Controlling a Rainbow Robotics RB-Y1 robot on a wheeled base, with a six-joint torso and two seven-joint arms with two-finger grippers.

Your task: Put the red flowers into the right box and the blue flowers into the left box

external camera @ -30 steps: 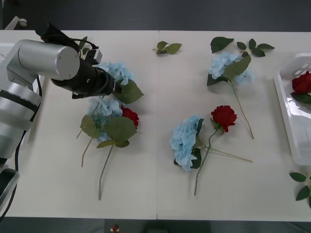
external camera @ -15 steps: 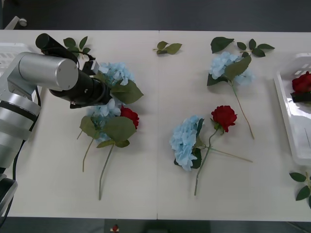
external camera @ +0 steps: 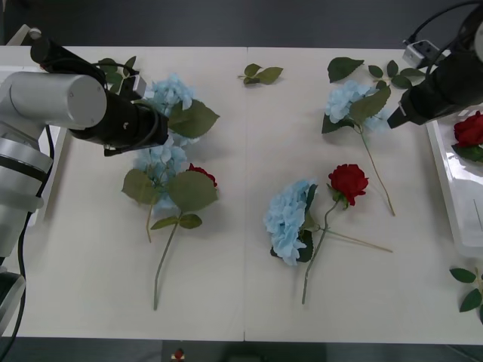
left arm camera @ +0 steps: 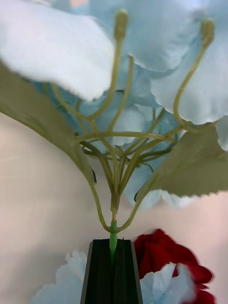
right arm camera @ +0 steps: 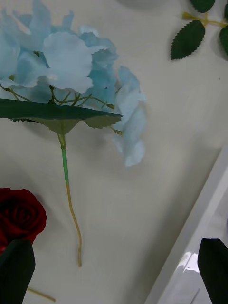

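Note:
My left gripper (external camera: 161,121) is shut on the stem of a blue flower (external camera: 172,94), whose head hangs over the table; its closed black fingers (left arm camera: 113,270) pinch the green stem under the petals (left arm camera: 142,52). Just below lie another blue flower (external camera: 160,162) and a red flower (external camera: 202,174). My right gripper (external camera: 396,117) hovers open beside a blue flower (external camera: 351,102), fingertips (right arm camera: 16,270) apart, with that bloom (right arm camera: 71,57) beyond them. Mid-table lie a blue flower (external camera: 287,219) and a red flower (external camera: 348,181). The right box (external camera: 453,181) holds a red flower (external camera: 469,128). My arm hides most of the left box (external camera: 54,160).
Loose green leaf sprigs lie at the back centre (external camera: 260,73), back right (external camera: 377,69) and front right (external camera: 469,286). The right box's white rim (right arm camera: 190,232) runs close beside my right gripper. Open tabletop lies along the front edge.
My left gripper has closed on the blue flower's stem; the pile beneath shifted a little. My right arm has come into view at the back right.

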